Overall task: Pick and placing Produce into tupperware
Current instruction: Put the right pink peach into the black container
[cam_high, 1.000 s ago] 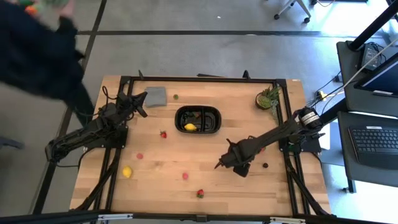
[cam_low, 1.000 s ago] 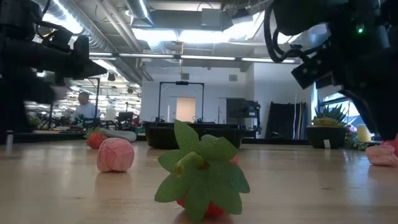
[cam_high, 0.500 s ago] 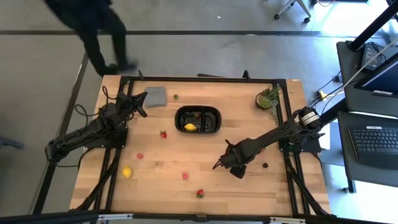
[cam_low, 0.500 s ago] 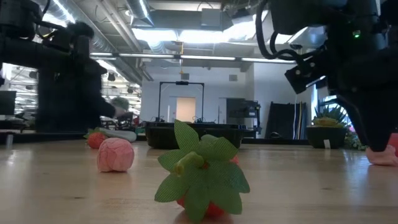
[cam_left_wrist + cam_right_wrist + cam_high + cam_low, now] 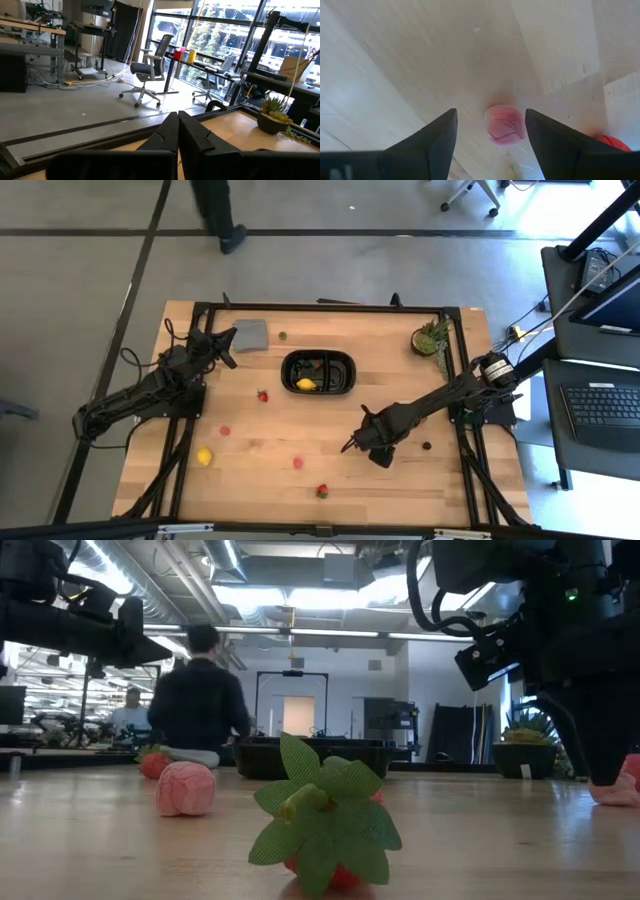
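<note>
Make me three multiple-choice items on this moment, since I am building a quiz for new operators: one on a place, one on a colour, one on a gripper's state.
1. Where does the black tray sit?
A. Toward the table's far edge, between the arms
B. On the floor
C. Under the left arm

2. What colour is the piece between the right gripper's fingers in its wrist view?
A. Yellow
B. Pink
C. Green

3. How are the left gripper's fingers?
A. Spread wide
B. Clamped on a lemon
C. Pressed together, holding nothing

Answers:
1 A, the high view shows the tray on the table, mid-width near the far side.
2 B, the pink piece lies on the wood between the open fingers.
3 C, the left wrist view shows both fingers touching with nothing between them.
</note>
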